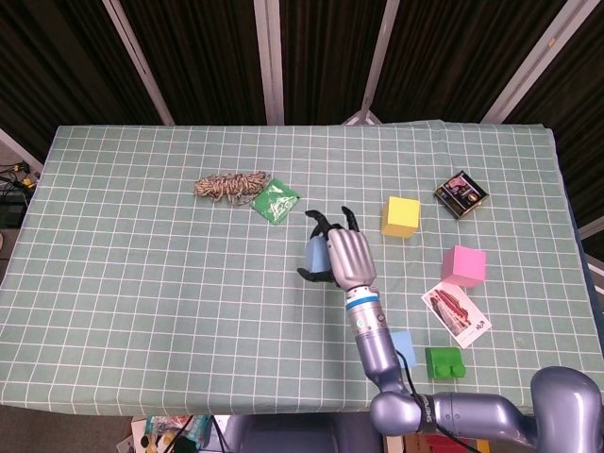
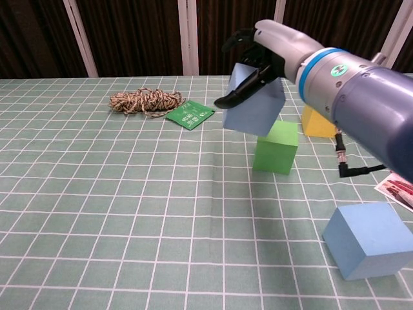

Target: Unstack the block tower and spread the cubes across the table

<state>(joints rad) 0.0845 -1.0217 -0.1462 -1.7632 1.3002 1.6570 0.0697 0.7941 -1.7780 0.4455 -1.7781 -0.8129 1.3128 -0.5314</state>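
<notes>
Head view: right hand point(image 1: 344, 257) hides most of held blue cube point(image 1: 314, 255); green cube underneath fully hidden.

The right hand point(image 1: 343, 257) sits just right of centre in the head view, fingers curled around a blue cube point(image 2: 253, 101) and holding it tilted in the air. Its grey forearm runs down to the lower right of the frame. In the chest view the arm enters from the right edge.
</notes>
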